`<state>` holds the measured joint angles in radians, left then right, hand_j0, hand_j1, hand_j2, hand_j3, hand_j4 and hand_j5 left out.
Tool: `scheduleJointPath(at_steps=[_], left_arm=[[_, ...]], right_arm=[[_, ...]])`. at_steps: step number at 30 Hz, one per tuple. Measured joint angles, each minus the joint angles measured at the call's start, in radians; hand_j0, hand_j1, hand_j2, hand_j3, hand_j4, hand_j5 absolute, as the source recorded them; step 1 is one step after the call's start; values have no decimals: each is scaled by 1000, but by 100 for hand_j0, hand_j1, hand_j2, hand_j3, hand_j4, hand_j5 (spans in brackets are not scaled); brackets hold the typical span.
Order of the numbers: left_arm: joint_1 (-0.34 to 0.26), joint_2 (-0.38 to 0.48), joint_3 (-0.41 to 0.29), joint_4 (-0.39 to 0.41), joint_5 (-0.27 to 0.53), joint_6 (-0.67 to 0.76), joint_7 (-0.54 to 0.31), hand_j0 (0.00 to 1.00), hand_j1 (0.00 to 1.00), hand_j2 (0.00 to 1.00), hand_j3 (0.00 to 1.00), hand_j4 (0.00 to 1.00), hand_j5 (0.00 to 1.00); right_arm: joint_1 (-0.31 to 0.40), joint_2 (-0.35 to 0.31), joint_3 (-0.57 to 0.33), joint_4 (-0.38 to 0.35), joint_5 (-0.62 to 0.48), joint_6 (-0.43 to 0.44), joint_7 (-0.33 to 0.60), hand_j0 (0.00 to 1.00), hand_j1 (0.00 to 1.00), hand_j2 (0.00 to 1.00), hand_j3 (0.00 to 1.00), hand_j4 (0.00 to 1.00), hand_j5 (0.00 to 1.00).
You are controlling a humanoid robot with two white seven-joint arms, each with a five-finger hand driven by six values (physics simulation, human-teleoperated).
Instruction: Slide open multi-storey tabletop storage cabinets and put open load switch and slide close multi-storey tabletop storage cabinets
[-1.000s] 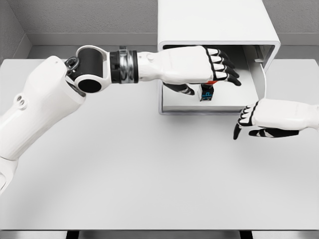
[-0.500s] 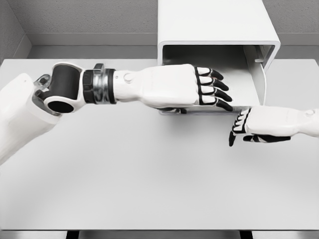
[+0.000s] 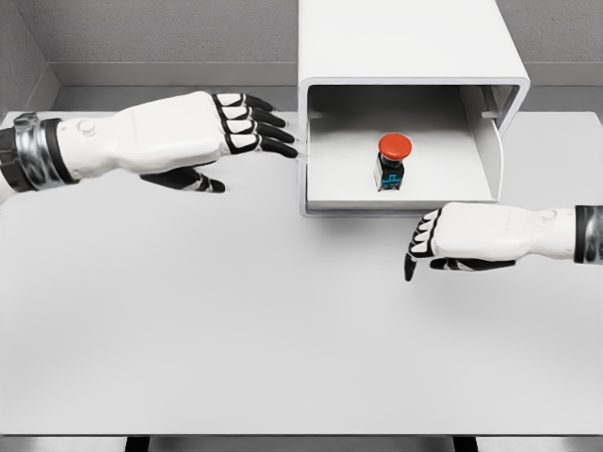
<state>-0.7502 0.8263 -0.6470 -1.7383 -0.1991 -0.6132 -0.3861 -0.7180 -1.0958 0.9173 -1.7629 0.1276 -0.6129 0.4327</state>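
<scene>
The white storage cabinet (image 3: 410, 42) stands at the back of the table with its drawer (image 3: 334, 202) pulled open toward me. Inside the drawer the load switch (image 3: 392, 162) stands upright, a black body with a round red button on top. My left hand (image 3: 250, 127) hovers just left of the cabinet's front, fingers stretched out and holding nothing, its fingertips close to the drawer's left edge. My right hand (image 3: 422, 247) floats in front of the drawer's right half, a little below its front lip, fingers relaxed and pointing down-left.
The white table (image 3: 236, 320) spreads wide in front of the cabinet. A grey wall (image 3: 141, 33) closes the back, and the table's front edge runs along the bottom of the view.
My left hand has let go of the load switch and pulled back leftward out of the drawer. The switch now stands uncovered inside. My right hand has drifted slightly left.
</scene>
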Motion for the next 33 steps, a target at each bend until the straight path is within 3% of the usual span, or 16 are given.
scheduleJointPath(at_steps=[9, 33], left_arm=[[22, 73, 28, 123, 28, 0, 2, 100, 100, 100, 100, 100, 100], [54, 82, 33, 156, 6, 0, -1, 100, 100, 100, 100, 100, 100]], right_arm=[[-14, 34, -5, 9, 6, 0, 1, 54, 54, 54, 54, 54, 54], [-81, 135, -8, 190, 6, 0, 0, 54, 54, 54, 54, 54, 54]])
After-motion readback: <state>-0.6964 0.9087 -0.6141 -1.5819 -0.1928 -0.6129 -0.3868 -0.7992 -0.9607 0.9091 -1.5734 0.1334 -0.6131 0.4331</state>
